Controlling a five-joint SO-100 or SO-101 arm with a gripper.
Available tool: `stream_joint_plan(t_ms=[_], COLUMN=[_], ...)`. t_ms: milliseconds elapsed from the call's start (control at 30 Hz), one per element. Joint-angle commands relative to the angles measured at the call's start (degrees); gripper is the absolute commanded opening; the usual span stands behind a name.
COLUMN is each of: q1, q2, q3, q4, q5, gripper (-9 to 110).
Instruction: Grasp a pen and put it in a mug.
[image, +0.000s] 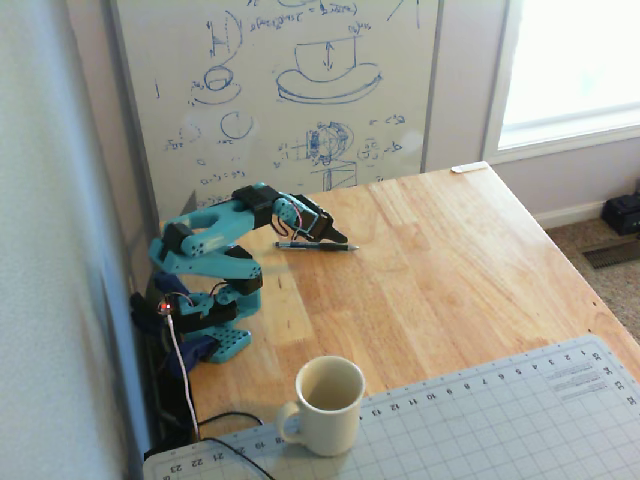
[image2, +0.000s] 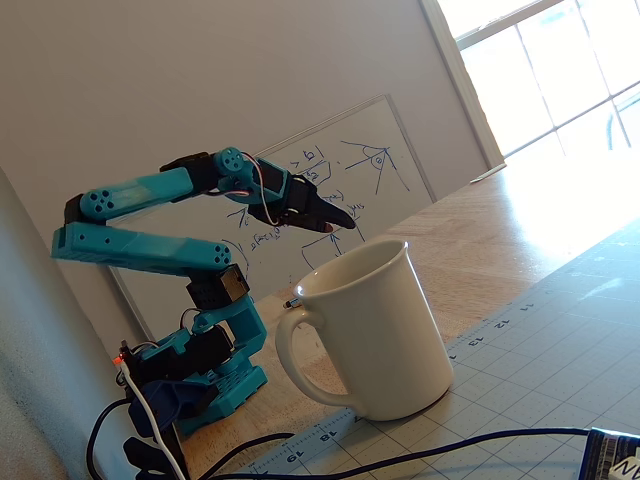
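Note:
The pen (image: 316, 245) lies flat on the wooden table, a thin dark stick running left to right in a fixed view. Just above it hovers my gripper (image: 338, 236), on the outstretched teal arm, not touching it. The jaws look shut, with nothing between them. From the low fixed view the gripper (image2: 342, 221) hangs in the air above the mug's rim height. The cream-white mug (image: 327, 404) stands upright at the table's front, handle to the left, empty. It fills the foreground in the low fixed view, where the mug (image2: 378, 335) hides nearly all of the pen.
A whiteboard (image: 280, 90) with blue drawings leans on the wall behind the table. A gridded cutting mat (image: 480, 425) covers the front right corner. Cables (image: 185, 385) run down beside the arm's base (image: 212, 338) at the left edge.

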Motion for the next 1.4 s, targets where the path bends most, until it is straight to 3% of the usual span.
stream_joint_plan(t_ms=[0,267,533,1367], q1=[-0.53,-2.46,-3.60,-8.09], q2=[-7.12,-17.40,-32.87,-53.17], q3=[-9.05,-16.61,-24.70,-35.95], q4=[-1.49,-1.58,-1.58,-1.58], q5=[5.89,20.30,27.69,26.81], gripper=[21,21,21,21])
